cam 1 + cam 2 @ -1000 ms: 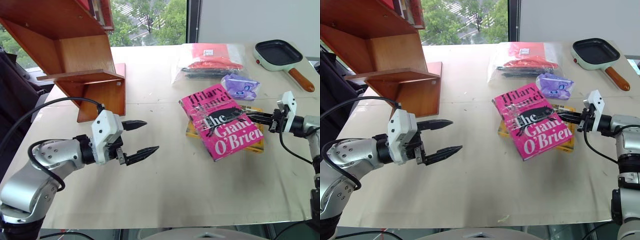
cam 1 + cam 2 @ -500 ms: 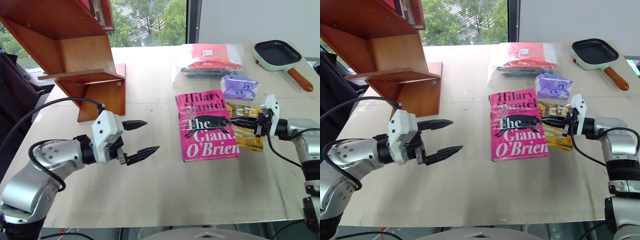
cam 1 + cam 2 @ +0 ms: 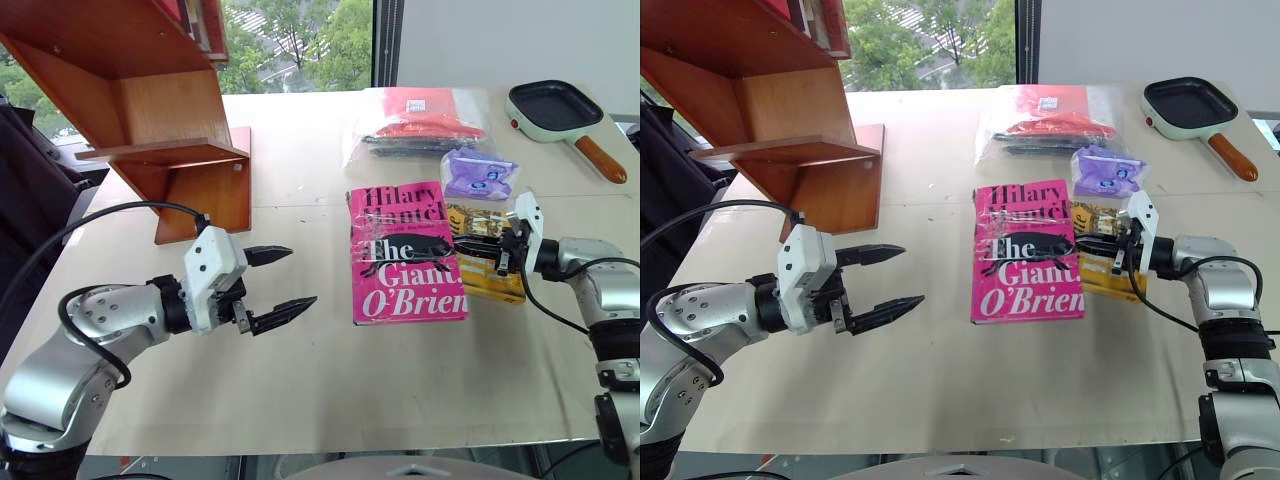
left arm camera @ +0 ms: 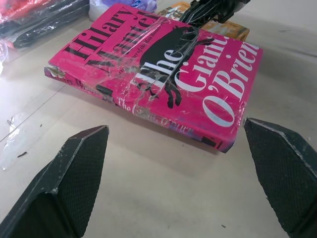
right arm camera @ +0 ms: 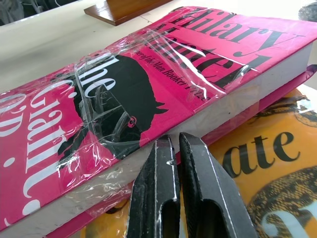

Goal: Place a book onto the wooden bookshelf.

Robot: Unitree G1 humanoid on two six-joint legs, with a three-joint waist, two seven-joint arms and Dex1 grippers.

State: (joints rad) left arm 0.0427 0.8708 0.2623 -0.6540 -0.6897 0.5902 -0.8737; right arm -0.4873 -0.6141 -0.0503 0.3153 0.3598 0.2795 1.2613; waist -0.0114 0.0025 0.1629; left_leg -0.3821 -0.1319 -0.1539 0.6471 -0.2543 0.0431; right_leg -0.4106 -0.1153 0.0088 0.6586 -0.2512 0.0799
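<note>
Head views: the book (image 3: 407,254) lies flat on the counter (image 3: 330,390), near the middle, its right edge overlapping a yellow book (image 3: 490,262) at its 3 o'clock. The right hand (image 3: 1102,243), fingers pressed together and gripping nothing, has its tips against the pink book's right edge. The left hand (image 3: 283,283) hovers with its fingers spread wide, at the book's 9 o'clock, apart from it. The wooden bookshelf (image 3: 150,120) stands at about 10 o'clock from the book. At the book's 12 o'clock a clear plastic bag (image 3: 420,125) holds red and dark items; a small purple packet (image 3: 480,174) lies beside it, and an empty pan (image 3: 555,107) sits at 2 o'clock.

Left wrist view: the book faces the spread fingers, spine edge nearest, film wrinkled over its cover. A slick wrap could let it slip in a grasp.

Right wrist view: closed tips meet the page edge above the yellow cover. Further pushing might skew the book or drag the yellow one along.
</note>
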